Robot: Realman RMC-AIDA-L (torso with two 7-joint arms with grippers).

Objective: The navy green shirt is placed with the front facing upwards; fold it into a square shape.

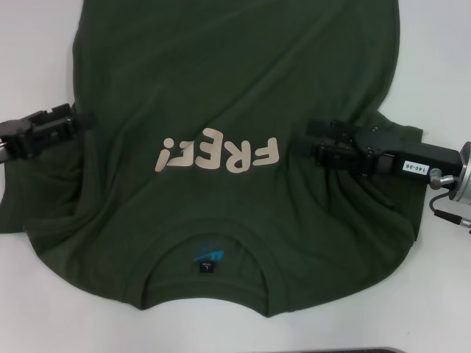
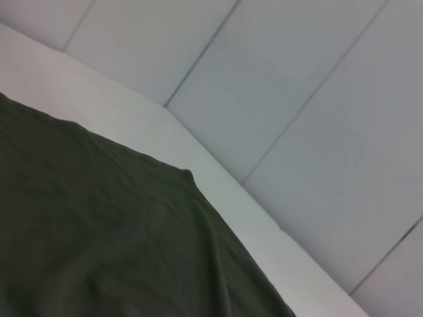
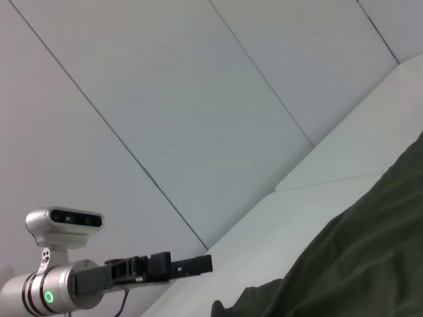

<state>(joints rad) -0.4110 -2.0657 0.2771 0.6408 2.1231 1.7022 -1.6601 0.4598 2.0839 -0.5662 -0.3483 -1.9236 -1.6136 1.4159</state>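
While my left gripper (image 1: 73, 121) and right gripper (image 1: 313, 143) flank the navy green shirt (image 1: 235, 81) (finger state unclear), sleeve-folding comes next, I judge.

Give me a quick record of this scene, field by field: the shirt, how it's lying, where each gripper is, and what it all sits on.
item: navy green shirt, pale "FREE!" lettering on the chest
lay: spread front up, collar nearest the robot, fabric wrinkled
neck label: small, black, blue print
left gripper: raised at the shirt's left edge, level with the lettering
right gripper: over the shirt's right side beside the lettering
fold state: no square yet
surface: white table
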